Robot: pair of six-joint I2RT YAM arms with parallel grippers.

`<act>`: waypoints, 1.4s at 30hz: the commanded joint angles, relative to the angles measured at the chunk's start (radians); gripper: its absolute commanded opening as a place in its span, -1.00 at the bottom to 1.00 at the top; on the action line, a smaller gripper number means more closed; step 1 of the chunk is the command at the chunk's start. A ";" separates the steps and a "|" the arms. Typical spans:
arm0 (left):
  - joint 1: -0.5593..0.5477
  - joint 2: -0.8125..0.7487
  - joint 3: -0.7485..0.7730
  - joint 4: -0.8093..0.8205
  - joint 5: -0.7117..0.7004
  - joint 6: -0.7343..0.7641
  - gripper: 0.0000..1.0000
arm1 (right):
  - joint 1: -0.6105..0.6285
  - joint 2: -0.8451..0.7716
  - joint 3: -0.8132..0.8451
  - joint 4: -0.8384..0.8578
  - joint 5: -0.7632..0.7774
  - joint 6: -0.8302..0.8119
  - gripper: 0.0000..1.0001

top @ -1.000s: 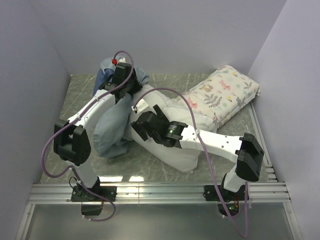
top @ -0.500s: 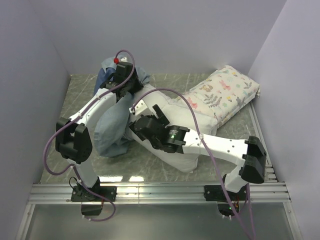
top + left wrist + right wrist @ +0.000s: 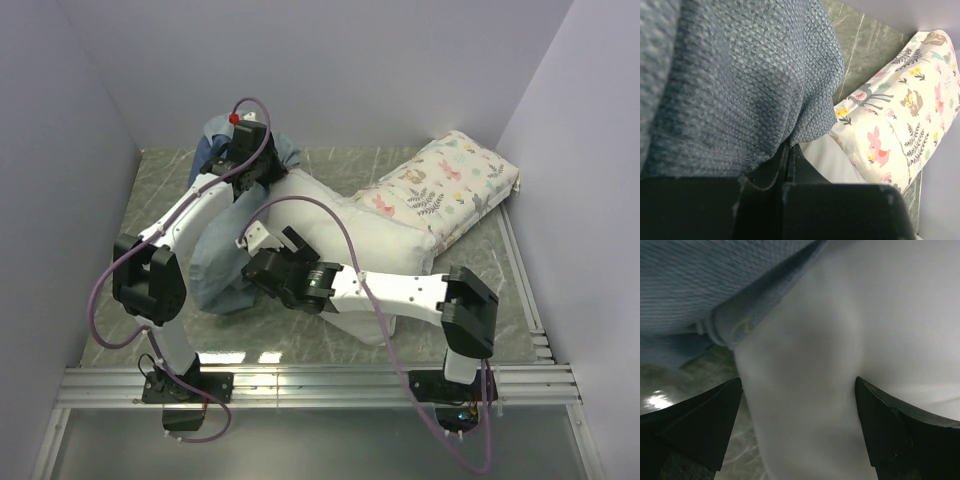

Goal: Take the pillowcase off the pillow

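Over the last second the right end effector (image 3: 262, 270) has been sliding left across the pillow (image 3: 372, 235). Its jaws are now spreading wide around the pillow's bare white end, right at the pillowcase (image 3: 222, 255) hem. The left end effector (image 3: 243, 165) is staying clamped on pillowcase fabric at the far side of the counter (image 3: 160, 190). The pillowcase is bunching at the pillow's left end and is mostly off. My read: the right is getting ready to pin the pillow while the left is pulling.

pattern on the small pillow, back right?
The small printed pillow is white with pink deer, yellow flowers, dark sprigs; clearest in left wrist view.
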 commanded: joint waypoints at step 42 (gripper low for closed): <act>-0.092 -0.600 -0.858 0.405 -0.033 -0.103 0.78 | -0.425 -0.188 -0.148 0.177 -0.687 0.229 -1.00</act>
